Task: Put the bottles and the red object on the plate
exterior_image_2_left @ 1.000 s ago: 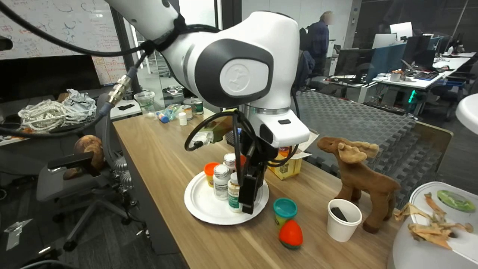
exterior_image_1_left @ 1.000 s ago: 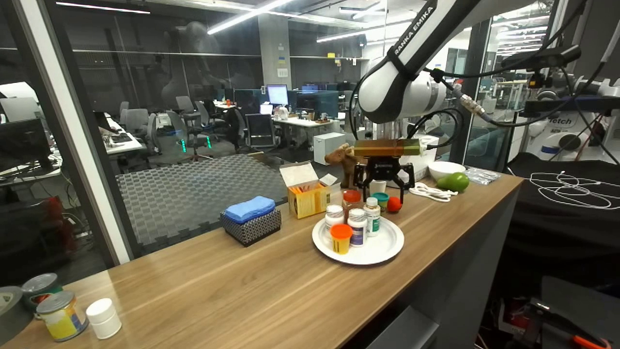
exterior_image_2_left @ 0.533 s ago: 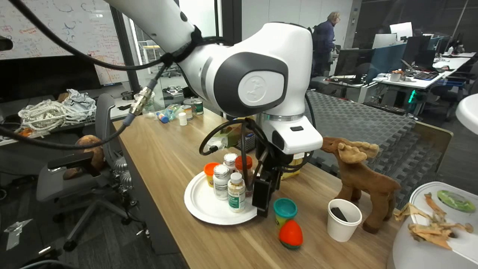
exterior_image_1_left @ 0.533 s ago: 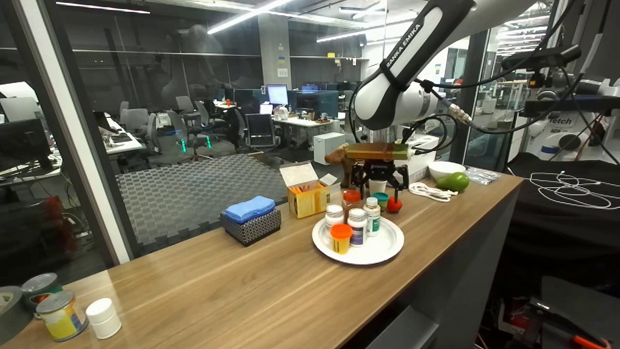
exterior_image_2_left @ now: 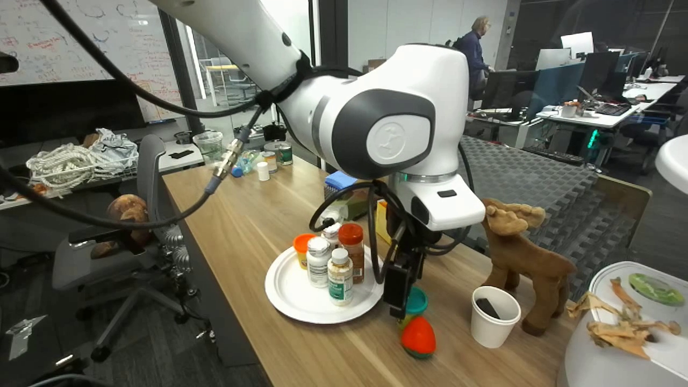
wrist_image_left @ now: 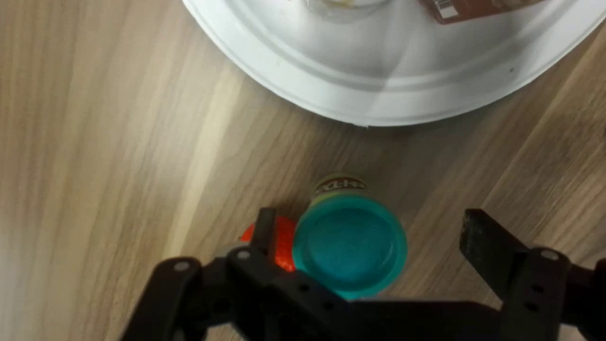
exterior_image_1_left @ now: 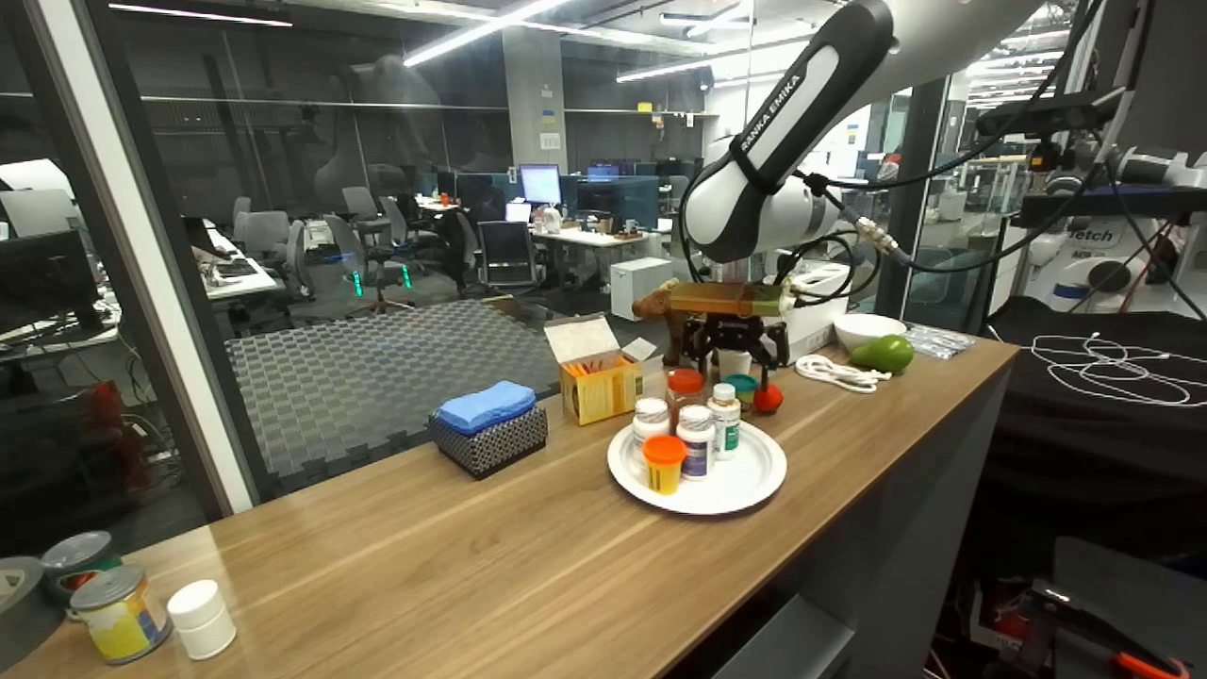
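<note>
The red piece [exterior_image_2_left: 418, 334] rests on the counter [exterior_image_1_left: 528, 556] under one fingertip [wrist_image_left: 263, 228] of the gripper [wrist_image_left: 369, 221]; it is probably the red object wanted, though the orange-lidded tub [exterior_image_1_left: 664, 467] on the plate [exterior_image_1_left: 754, 483] may be meant instead; the gripper holds nothing, its jaws spread wide; the teal-lidded tub [wrist_image_left: 350, 246] stands between them, beside the red piece, touching or not is unclear; beyond the fingertips lies the plate, with the white bottles [exterior_image_2_left: 318, 263], the green-labelled bottle [exterior_image_2_left: 340, 280] and the red-capped brown bottle [exterior_image_2_left: 355, 258] upright on it; well apart from the gripper, toward the counter's far end, stands a white-capped bottle [exterior_image_1_left: 201, 622], perhaps owed to the plate too.

A straight descent would likely set that fingertip down on the red piece, since the two overlap in the wrist view; being rounded, the piece could roll or skid away; closing from this pose would probably catch the teal-lidded tub instead, because that fills the gap; nudging either could shove its neighbour; a little height is left below the fingertips; a later low return over the plate could topple bottles, which crowd close together.
</note>
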{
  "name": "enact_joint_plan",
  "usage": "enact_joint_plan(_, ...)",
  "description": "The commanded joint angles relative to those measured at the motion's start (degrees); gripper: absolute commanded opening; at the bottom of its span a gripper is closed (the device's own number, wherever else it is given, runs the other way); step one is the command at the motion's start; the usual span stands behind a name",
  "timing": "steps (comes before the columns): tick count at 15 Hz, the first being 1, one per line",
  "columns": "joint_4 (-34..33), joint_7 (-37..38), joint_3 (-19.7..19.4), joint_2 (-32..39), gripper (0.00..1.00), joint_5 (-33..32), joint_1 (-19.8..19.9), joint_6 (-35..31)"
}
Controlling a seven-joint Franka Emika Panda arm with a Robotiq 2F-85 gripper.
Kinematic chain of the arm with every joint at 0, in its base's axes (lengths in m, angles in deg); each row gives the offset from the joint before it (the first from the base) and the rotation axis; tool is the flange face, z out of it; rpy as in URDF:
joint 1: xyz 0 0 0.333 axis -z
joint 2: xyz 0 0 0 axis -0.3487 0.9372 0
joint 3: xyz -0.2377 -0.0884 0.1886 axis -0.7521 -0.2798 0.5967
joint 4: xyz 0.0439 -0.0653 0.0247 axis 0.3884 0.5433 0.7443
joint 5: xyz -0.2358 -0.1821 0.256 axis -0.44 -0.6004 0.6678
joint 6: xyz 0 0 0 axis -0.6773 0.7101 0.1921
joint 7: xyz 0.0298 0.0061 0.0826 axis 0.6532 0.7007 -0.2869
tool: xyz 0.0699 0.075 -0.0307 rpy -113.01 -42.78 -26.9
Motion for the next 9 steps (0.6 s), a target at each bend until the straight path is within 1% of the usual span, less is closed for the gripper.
enact_joint_plan(1,-2.55,0.59,-0.44,1.63,1.00,1.17,0.44,-0.49)
enact_joint_plan(2,-2.69,0.69,-0.52,1.67,0.91,1.11,0.51,-0.54)
enact_joint_plan(3,-2.65,0.66,-0.50,1.52,0.74,1.19,0.63,-0.69)
enact_joint_plan(5,-2.65,0.81,-0.52,1.23,0.56,1.21,0.75,-0.84)
enact_joint_plan(7,-2.51,0.79,-0.36,0.81,0.40,1.38,0.82,-0.97)
enact_joint_plan(9,-2.02,0.94,-0.40,0.20,0.28,1.20,0.64,-1.12)
